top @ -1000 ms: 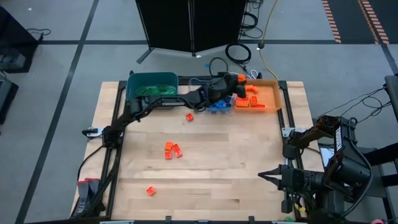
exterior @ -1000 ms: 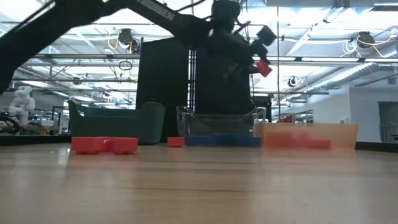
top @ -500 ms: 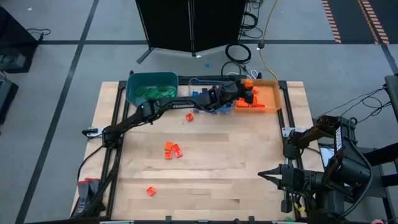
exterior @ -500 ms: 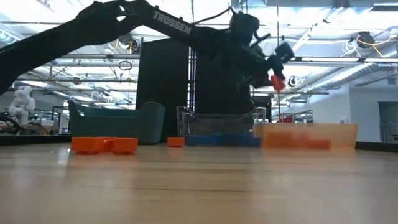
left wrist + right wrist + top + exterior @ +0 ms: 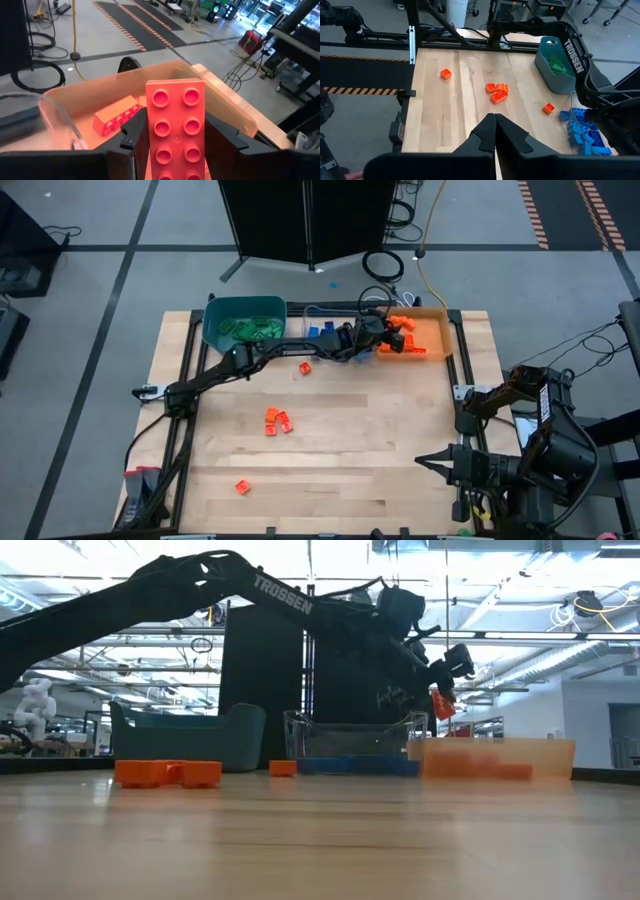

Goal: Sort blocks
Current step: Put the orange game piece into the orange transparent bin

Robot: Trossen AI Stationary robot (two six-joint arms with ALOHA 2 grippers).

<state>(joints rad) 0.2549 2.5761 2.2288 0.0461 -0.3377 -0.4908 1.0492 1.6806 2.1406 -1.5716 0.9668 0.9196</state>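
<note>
One glossy, round-studded orange-red block [image 5: 175, 127] sits pinched in the left tool [image 5: 176, 145] — over the translucent orange bin [image 5: 226, 111].

held orange-red block [image 5: 176, 131] cut off by frame edge, orange bin [image 5: 497, 757] contents blurred

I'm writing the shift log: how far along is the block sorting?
Mostly done: green blocks sit in the teal bin, blue blocks in the clear bin, several orange ones in the orange bin. In hand: the left pincer holds an orange-red block over the orange bin. Left: five orange blocks loose on the table, a cluster of three and two singles. The right pincer waits shut.
</note>
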